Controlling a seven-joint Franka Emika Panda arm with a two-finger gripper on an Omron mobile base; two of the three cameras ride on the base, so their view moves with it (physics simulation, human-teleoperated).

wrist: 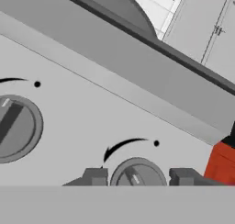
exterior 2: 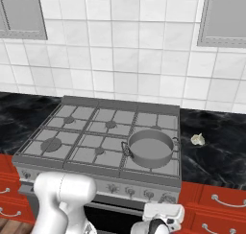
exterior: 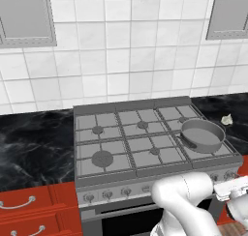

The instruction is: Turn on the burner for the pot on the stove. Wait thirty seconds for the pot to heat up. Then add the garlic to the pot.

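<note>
The wide grey metal gas stove with six grated burners is sitting in a black marbled counter, and the shallow round pot of dull grey metal is resting on its front-right burner — at about 3 o'clock from the stove's middle in the left base view. The small off-white lumpy garlic bulb is lying on the counter just beside the stove's right edge, at 3 o'clock from the pot in the right base view, apart from it.

In the hand view the two-finger gripper is facing the stove's front panel, its two dark tips standing apart, one on each side of a small round grey knob; whether they are touching it I cannot tell. A second round knob is sitting at 10 o'clock from the first.
</note>
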